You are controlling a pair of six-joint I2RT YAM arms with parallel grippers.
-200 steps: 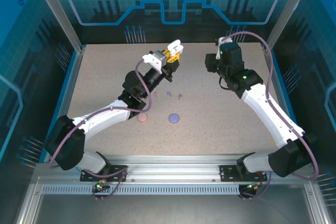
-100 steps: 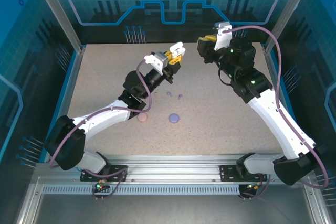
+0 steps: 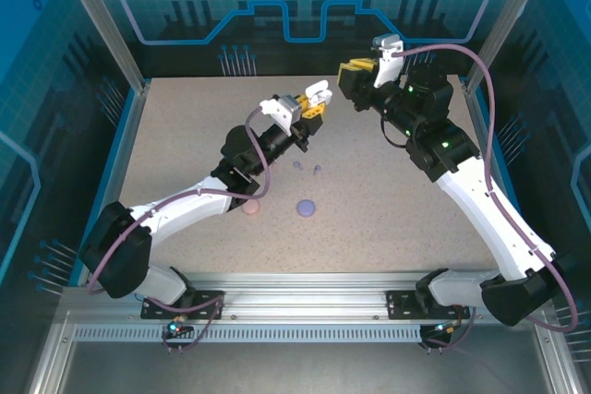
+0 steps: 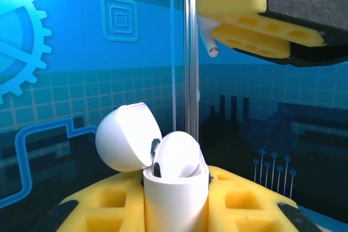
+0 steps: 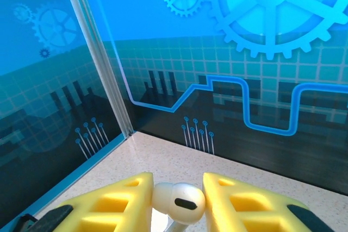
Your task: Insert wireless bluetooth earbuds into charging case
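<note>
Speckled beige table (image 3: 397, 200), blue gear-print walls. Over its far half, the left gripper (image 3: 310, 106) is clamped on the open white charging case (image 4: 175, 194), lid hinged back at 10 o'clock. The right gripper (image 3: 355, 74), narrow, pinches a white earbud (image 5: 178, 198). From the left wrist, the earbud sits at 1 o'clock above the case mouth, apart, stem down. The right arm likely closes in. No readable writing.

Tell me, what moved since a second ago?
The right pincer, pinching a white earbud, swung left toward the left pincer. The left pincer nudged slightly right, gripping the open white case. The pink case and purple case on the table stayed put.
</note>
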